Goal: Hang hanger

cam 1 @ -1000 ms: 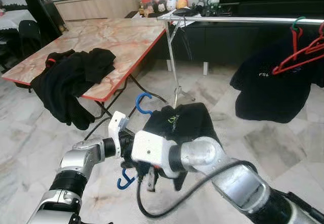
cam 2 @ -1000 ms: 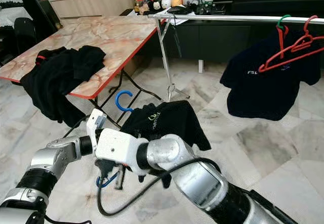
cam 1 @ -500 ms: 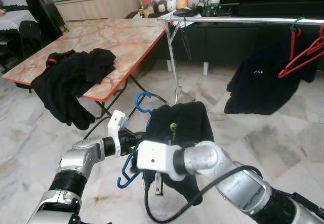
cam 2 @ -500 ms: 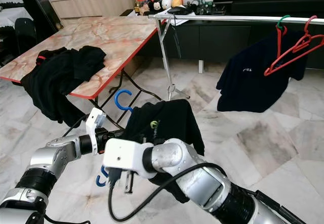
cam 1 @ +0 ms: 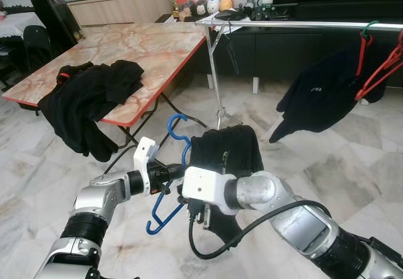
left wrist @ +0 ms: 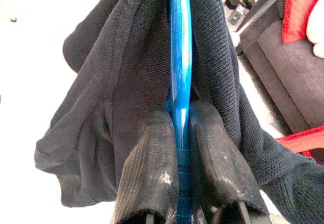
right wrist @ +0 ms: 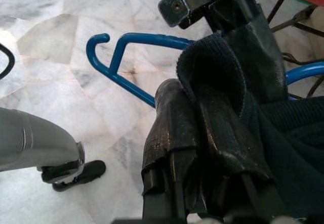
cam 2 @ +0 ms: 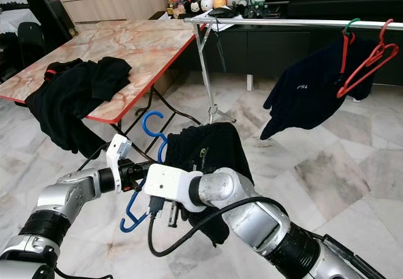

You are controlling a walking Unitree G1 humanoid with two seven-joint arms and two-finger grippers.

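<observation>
Blue hanger (left wrist: 180,82) pinched by left gripper (left wrist: 182,155); right gripper (right wrist: 202,133) apparently clamps shirt (cam 2: 211,150).

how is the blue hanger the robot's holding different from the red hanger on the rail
The blue hanger is held off the rail, clamped in the left pincer; the red hanger hooks on the rail. The blue one carries a black shirt; the red one hangs bare beside a dark shirt. Both have curved hooks.

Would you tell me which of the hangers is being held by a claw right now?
The blue hanger, clamped by the left claw; the red hangers hang on the rail.
</observation>
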